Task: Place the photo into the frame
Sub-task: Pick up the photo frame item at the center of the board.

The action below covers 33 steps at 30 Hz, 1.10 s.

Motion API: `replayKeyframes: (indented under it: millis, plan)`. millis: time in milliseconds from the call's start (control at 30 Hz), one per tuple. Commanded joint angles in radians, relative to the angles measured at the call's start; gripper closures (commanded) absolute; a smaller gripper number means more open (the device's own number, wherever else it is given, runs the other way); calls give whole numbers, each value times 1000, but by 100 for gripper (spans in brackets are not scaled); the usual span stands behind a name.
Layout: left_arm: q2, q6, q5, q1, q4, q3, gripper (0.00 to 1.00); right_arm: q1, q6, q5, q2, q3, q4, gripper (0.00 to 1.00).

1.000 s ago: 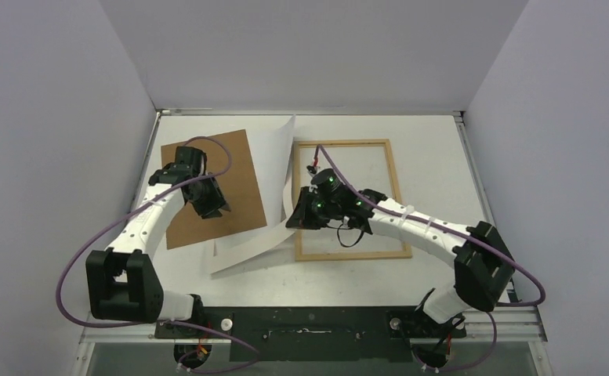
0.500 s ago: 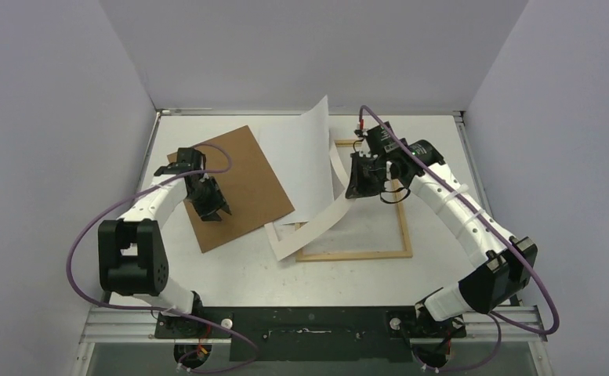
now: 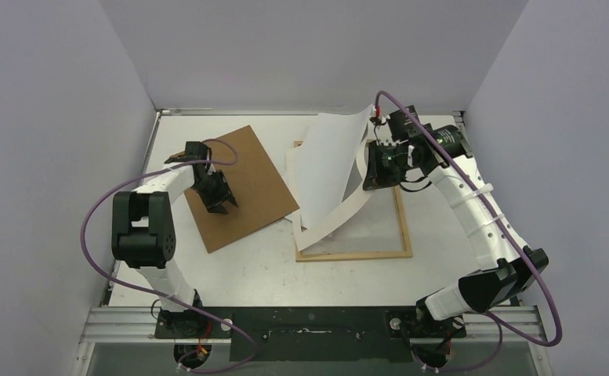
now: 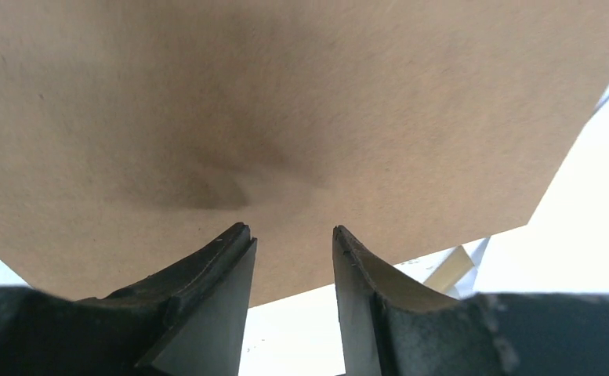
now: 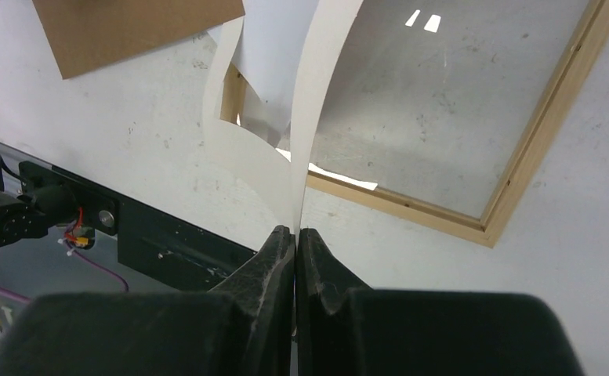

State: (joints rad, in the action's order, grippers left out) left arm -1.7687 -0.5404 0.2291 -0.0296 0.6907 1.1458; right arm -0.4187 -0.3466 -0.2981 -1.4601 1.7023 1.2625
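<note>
The photo (image 3: 328, 164) shows as a white sheet, lifted and curled, its lower edge resting at the frame's left side. My right gripper (image 3: 370, 168) is shut on the cream mat's right edge, above the frame (image 3: 356, 254) of light wood. In the right wrist view the jaws (image 5: 295, 232) pinch the mat (image 5: 305, 117) edge-on, with the frame (image 5: 520, 180) lying flat below. My left gripper (image 3: 224, 205) stands open low over the brown backing panel (image 3: 246, 180), left of the frame. Nothing sits between its fingers (image 4: 291, 235); the panel (image 4: 285, 117) fills the view behind them.
The white table (image 3: 442, 266) is boxed in by white walls at the left, back and right. A black base rail (image 5: 168, 243) runs along the near edge. Purple cables loop from both arms.
My right gripper has carried the photo up and to the far right, over the frame. The left arm has swung the backing panel round, and its jaws have widened a little.
</note>
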Motion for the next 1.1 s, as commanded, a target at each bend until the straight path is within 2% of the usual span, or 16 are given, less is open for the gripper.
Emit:
replayKeyframes:
  millis: [0, 133, 300, 467, 600, 733, 1000, 1067]
  plan:
    - [-28, 32, 66, 2, -51, 82, 59, 11, 0, 7, 52, 49, 42, 100]
    - [-49, 41, 71, -20, -64, 120, 55, 25, -52, 64, 93, 55, -2, 100]
    - [-124, 23, -74, -26, 56, 158, 53, 44, -125, 141, 132, 57, -47, 100]
    - [-184, -11, -141, 23, 101, 107, 55, 62, -171, 184, 155, 48, -68, 100]
    - [-219, 6, -161, 107, 118, 85, 58, 69, -192, 166, 160, 52, -86, 100]
    - [-267, 28, -220, 145, 186, 156, 59, 73, -219, 145, 169, 49, -107, 100]
    - [-384, 131, -455, 185, 290, 338, 62, 79, -256, 119, 198, -1, -161, 100]
    - [-372, 162, -435, 180, 270, 354, 62, 80, -258, 114, 200, -1, -162, 100]
